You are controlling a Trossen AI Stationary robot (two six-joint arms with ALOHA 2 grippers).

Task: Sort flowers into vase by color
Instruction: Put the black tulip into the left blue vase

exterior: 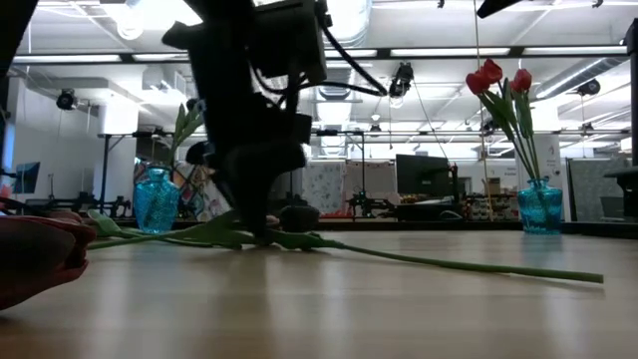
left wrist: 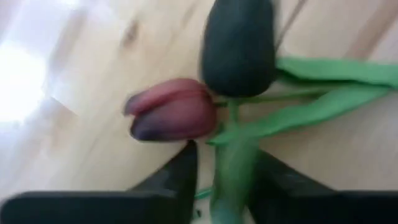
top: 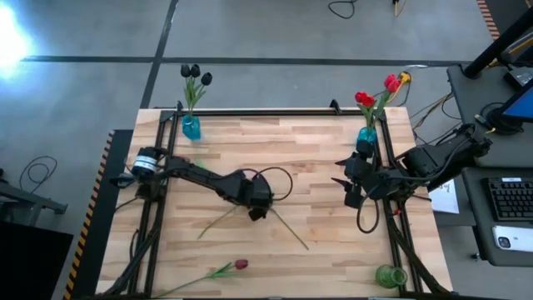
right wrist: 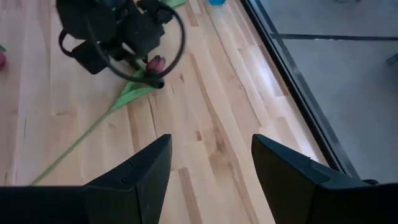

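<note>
From above, we see the left gripper [top: 258,212] down at table centre over two crossed tulips [top: 287,227]. In the left wrist view its fingers [left wrist: 180,177] straddle a green stem [left wrist: 231,174], narrowly apart. The right gripper [right wrist: 211,168] waits half open.

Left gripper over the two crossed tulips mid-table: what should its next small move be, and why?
Probably close the fingers on the green stem. The left gripper is down at the table with the stem between its open fingers, just below the black tulip head and beside the maroon one. Then lift. The right gripper waits open near the table's right edge.
</note>
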